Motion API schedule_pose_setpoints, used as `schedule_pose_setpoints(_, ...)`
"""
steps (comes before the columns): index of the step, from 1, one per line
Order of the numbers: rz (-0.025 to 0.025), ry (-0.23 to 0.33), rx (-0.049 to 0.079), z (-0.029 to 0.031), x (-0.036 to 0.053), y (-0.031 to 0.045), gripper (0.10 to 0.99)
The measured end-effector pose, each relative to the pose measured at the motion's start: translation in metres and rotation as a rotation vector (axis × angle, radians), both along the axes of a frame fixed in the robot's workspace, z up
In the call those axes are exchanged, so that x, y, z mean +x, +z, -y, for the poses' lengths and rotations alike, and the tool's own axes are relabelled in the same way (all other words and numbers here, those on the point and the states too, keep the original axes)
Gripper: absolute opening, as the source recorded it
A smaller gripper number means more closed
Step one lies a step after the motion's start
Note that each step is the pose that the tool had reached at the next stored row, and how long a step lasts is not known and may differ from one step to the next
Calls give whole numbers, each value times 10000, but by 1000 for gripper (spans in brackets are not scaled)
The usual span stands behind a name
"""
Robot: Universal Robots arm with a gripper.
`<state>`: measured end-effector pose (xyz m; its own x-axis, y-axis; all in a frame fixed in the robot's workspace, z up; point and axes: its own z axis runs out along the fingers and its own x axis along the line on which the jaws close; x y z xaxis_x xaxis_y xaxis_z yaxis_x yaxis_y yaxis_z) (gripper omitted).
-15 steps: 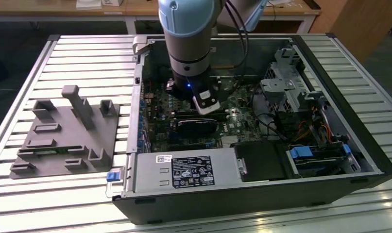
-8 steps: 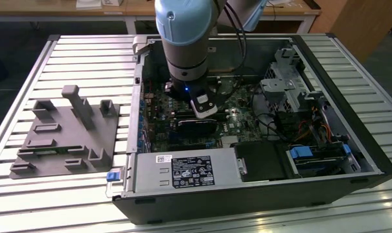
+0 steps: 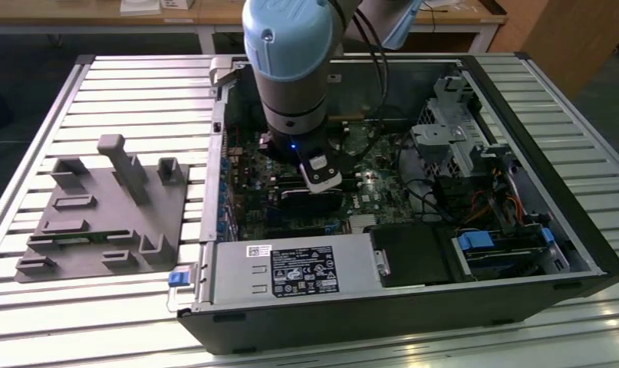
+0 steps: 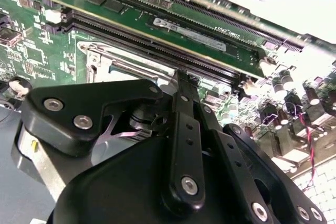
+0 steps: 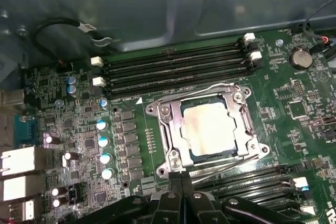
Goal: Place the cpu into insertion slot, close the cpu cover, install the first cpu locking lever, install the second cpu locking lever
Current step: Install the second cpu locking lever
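While my arm reaches down into the open black computer case (image 3: pixel 554 253) in the exterior view, my gripper (image 3: pixel 321 175) hangs low over the green motherboard (image 3: pixel 376 188), a grey plastic fixture block (image 3: pixel 100 211) lying well apart on the slatted table (image 3: pixel 135 84) at that view's left.

Seen in the second wrist view, my black fingers (image 4: pixel 185 124) stand pressed together with nothing between them, their tips just beside a corner of the silvery socket frame (image 4: pixel 105 59), near the long black memory slots (image 4: pixel 157 45).

Looking through the first wrist view, the small flat cpu with its dull grey-tan metal top (image 5: pixel 210 128) lies inside the square insertion slot (image 5: pixel 190 153), and the thin silvery cpu cover (image 5: pixel 173 137) appears laid flat around it. Thin wire locking levers (image 5: pixel 223 88) run along its edges. I judge them springy and stiff: best pushed at their bent ends. The chip is light and fragile and should not be pressed.
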<state>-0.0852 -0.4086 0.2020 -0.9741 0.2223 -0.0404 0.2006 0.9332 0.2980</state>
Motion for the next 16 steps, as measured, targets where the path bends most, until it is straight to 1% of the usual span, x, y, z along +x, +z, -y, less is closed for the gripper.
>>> schedule_pose_setpoints(2, -1, 1, 34, 11, -6, -4, 106)
schedule_pose_setpoints(3, -1, 3, 71, 15, -10, -9, 106)
schedule_pose_setpoints(7, -2, 14, 292, 23, -37, -37, 106)
schedule_pose_setpoints(11, 0, 24, 458, 25, -62, -79, 106)
schedule_pose_setpoints(16, -1, 31, 637, 25, -72, -112, 106)
